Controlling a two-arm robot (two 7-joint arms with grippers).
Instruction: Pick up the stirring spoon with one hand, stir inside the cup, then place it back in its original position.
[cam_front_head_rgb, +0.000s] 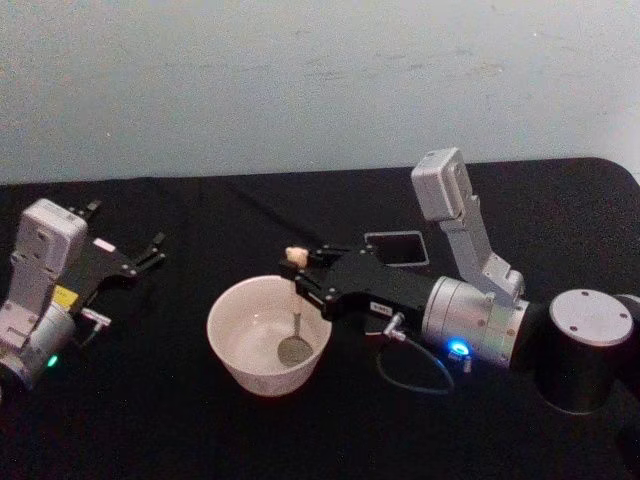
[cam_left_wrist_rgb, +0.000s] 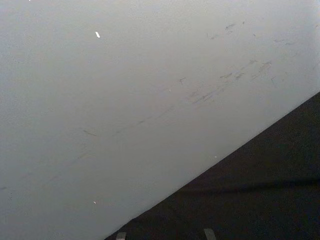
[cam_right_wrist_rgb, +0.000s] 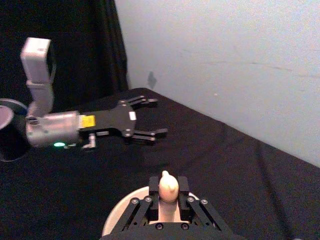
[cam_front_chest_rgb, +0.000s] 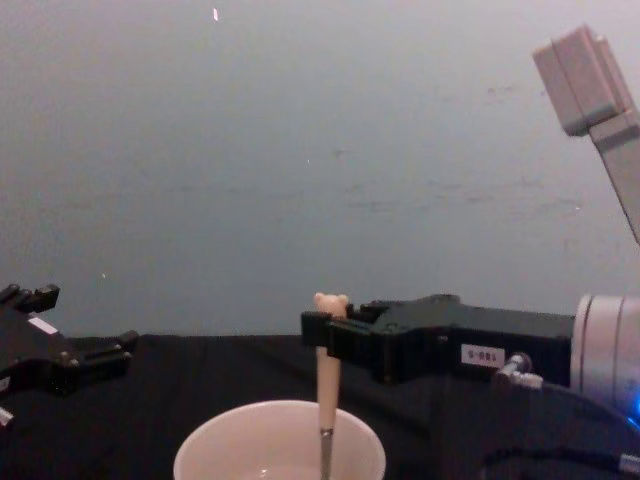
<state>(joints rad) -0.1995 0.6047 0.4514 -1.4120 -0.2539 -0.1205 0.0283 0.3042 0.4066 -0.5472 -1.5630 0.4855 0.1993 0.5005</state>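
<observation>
— How many of each did you count?

— One spoon (cam_front_head_rgb: 294, 348), one cup (cam_front_head_rgb: 225, 312), one holder (cam_front_head_rgb: 397, 247) and two grippers, all on a table (cam_front_head_rgb: 150, 420) covered in black cloth.

— Where was the spoon?

— It stood upright in the cup. Its metal bowl was down near the bottom and its bear head was above the rim. The right gripper (cam_front_head_rgb: 303, 275) came in from the right, over the cup's far rim, and its fingers were pinched narrowly on the handle just under the bear head.

— And the other one?

— The left gripper (cam_front_head_rgb: 128, 225) sat low at the table's left side, well apart from the cup. Its fingers were spread wide with nothing between them.

— What was hidden or hard to make out?

— The fingers covered the upper part of the handle. The holder stood behind the right gripper, which hid its near edge. In the chest view the bottom edge cut off the cup, so the spoon's bowl was out of sight there. I could not tell whether the cup held any liquid.
</observation>
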